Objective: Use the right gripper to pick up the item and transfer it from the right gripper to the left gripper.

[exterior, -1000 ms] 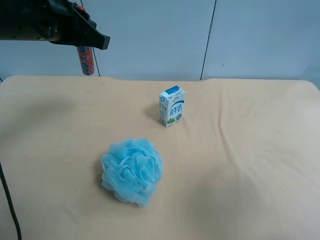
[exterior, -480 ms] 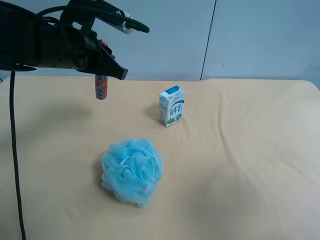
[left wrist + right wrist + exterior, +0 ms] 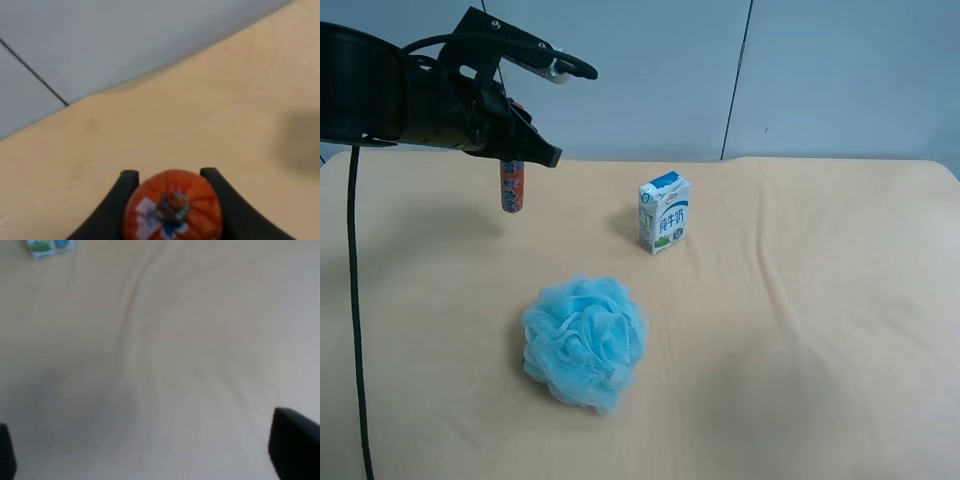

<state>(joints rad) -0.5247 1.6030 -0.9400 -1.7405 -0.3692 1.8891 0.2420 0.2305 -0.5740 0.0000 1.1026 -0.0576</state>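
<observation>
You've got the item [image 3: 512, 187] clamped in the left gripper [image 3: 525, 152] jaws, hanging upright above the worktop [image 3: 800, 300], well apart from the milk carton [image 3: 664, 213]. Right gripper [image 3: 150, 447] jaws spread wide over the worktop.

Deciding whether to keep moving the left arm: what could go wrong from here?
1. The left claw grips the item only at its upper end, so the hanging stick may slip out or swing.
2. It hangs above the table, so a drop could send it rolling.
3. The milk carton stands upright nearby, and a sideways sweep of the arm might topple it.
</observation>
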